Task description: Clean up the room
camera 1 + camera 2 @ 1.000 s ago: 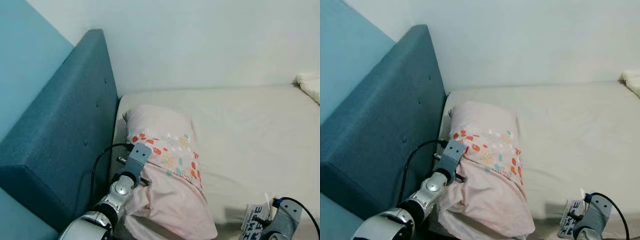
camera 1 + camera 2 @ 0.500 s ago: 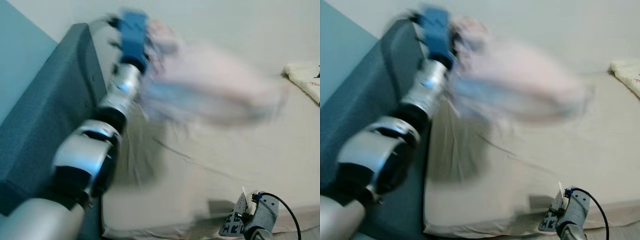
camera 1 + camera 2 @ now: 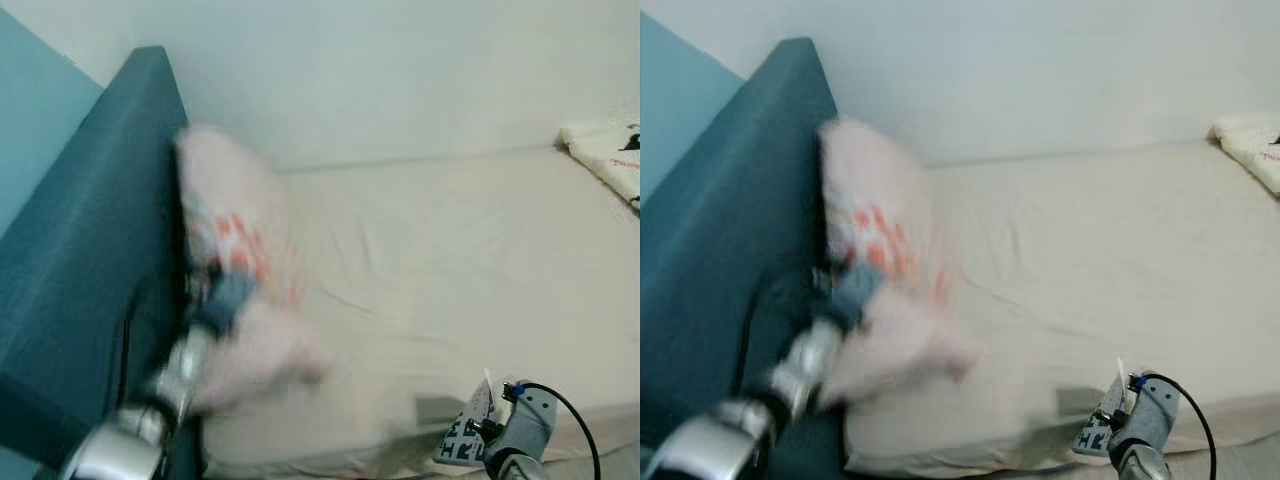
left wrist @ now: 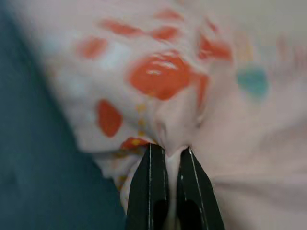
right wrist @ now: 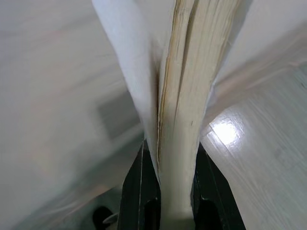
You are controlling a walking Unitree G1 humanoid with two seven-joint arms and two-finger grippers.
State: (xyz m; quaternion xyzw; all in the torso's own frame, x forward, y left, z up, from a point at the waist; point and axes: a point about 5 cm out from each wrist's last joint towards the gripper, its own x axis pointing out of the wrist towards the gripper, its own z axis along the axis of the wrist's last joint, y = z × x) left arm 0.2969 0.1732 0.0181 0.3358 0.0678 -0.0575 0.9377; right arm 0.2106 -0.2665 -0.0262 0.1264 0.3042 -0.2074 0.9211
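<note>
left wrist view shows the left gripper (image 4: 168, 155) clamped on the pink pillow (image 3: 240, 270), now swung down against the teal headboard (image 3: 90, 250) after being flung high; right gripper (image 5: 168, 158) pinches a book (image 5: 189, 86) near the bed (image 3: 450, 260) edge.

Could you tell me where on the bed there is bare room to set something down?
The mattress is bare from the pink pillow, pinched in the left hand against the headboard, across to the folded bedding at the far right. The crowded part is the headboard end.
</note>
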